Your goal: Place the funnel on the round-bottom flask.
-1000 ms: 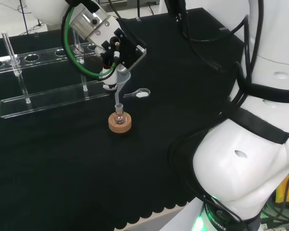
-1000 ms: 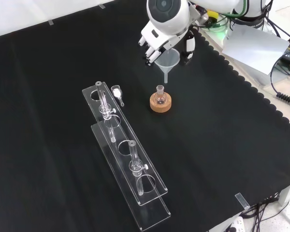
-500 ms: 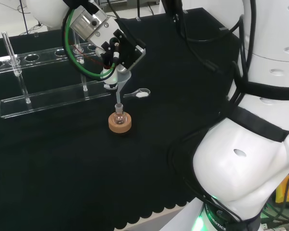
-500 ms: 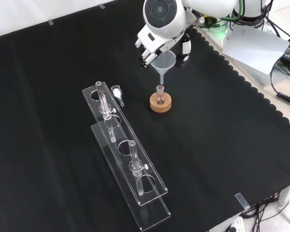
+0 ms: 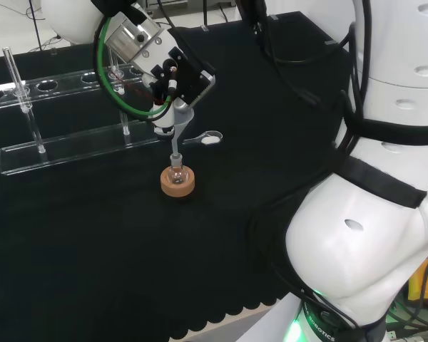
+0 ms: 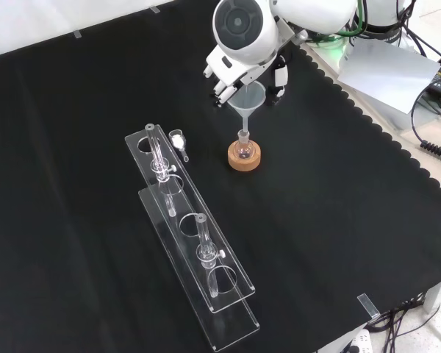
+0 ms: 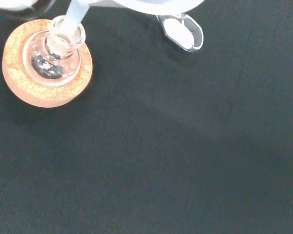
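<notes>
The hand (image 6: pixel 244 68), near the top middle of the front view, has its fingers curled around the funnel (image 6: pixel 247 97). The funnel's stem tip sits in the round-bottom flask (image 6: pixel 243 148) on its cork ring (image 6: pixel 244 159).

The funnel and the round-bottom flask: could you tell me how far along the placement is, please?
Done: the hand has the funnel picked up and lined up over the round-bottom flask on its cork ring. In hand: the stem tip sits at the mouth of the flask's neck in the wrist view, possibly just entering. Left: lower the funnel until it rests on the neck, then release it.
</notes>
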